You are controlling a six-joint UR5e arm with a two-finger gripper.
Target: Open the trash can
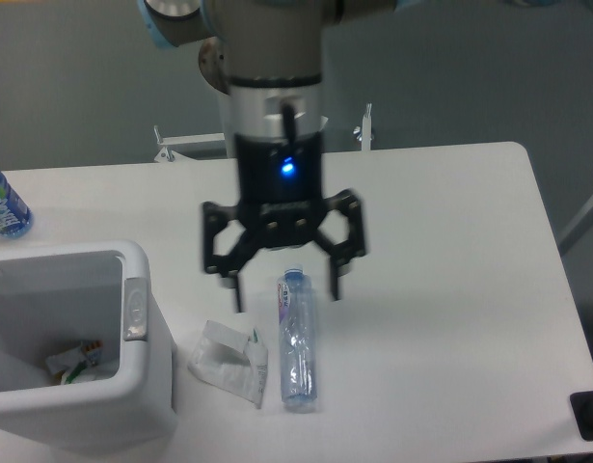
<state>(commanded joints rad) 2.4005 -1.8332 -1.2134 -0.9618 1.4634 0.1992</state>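
Note:
The white trash can stands at the table's front left. Its top is open and I see scraps of rubbish lying inside. Its small grey latch sits on the right rim. My gripper is open and empty. It hangs above the table to the right of the can, over the cap end of a clear plastic bottle, well apart from the latch. The gripper is blurred by motion.
A crumpled white wrapper lies between the can and the clear bottle. A blue-labelled bottle stands at the table's far left edge. The table's right edge runs along the right side.

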